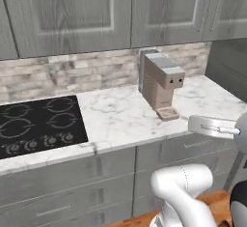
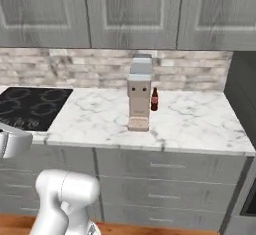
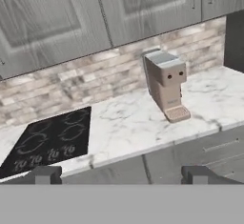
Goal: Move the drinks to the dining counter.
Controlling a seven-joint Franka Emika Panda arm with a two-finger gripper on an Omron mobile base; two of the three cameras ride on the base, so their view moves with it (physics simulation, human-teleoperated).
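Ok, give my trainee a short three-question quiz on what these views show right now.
1. True or false: the beer bottle stands on the cooktop.
2. The bottle stands beside which appliance? A) coffee machine B) toaster C) kettle
3. Is the gripper open or shut?

Key: 1 false, it stands on the marble counter. 2 A. 3 open, its fingertips wide apart with nothing between them.
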